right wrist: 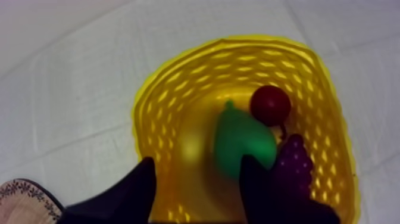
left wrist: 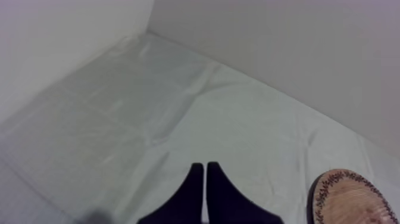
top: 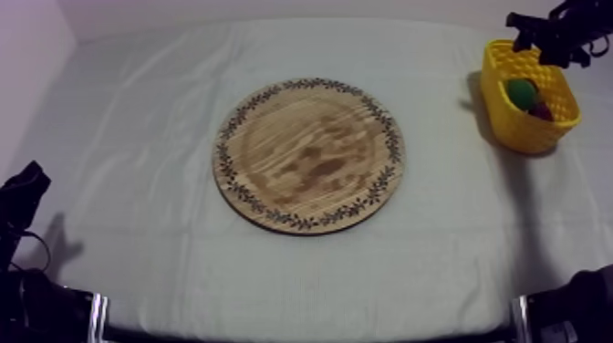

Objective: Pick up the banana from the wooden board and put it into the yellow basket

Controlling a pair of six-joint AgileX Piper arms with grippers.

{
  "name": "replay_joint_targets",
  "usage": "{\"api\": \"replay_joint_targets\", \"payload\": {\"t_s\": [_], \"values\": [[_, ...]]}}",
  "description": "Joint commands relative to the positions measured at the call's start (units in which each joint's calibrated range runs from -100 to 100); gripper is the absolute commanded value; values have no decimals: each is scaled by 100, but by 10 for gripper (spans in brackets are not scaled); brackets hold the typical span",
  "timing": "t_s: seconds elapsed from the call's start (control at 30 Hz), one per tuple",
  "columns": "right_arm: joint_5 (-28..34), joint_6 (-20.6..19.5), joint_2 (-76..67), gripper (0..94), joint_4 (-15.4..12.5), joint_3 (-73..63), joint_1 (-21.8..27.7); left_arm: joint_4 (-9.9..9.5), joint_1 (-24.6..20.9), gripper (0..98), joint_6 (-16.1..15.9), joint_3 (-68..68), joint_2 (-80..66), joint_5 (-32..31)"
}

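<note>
Yellow basket [top: 524, 132], right table edge: 3 fruits.
Your right gripper [right wrist: 199, 164], wide open above, half-hides the grapes [right wrist: 294, 164] beside pear [right wrist: 238, 140] and small red fruit [right wrist: 271, 104]; left gripper [left wrist: 205, 168] pinched shut; wooden board [top: 308, 155] mid-table.

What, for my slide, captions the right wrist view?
Open right claw above yellow basket holding pear, small red fruit and grapes.

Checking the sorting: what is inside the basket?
A pear, a small red fruit and grapes lie in the basket. Its floor beneath them is covered, and the open right gripper hides part of its wall.
</note>
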Motion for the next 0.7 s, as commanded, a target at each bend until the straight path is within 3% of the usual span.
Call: {"api": "replay_joint_targets", "payload": {"t_s": [0.0,0.27,0.5,0.67], "values": [[-13,141,-96,494,-140,25,19,3,-2,1,2,0,4,0],[185,524,-910,439,-542,240,-92,3,-2,1,2,0,4,0],[530,820,-2063,247,-892,732,-304,3,-2,1,2,0,4,0],[492,984,-2980,127,-997,1343,-453,3,-2,1,2,0,4,0]]}}
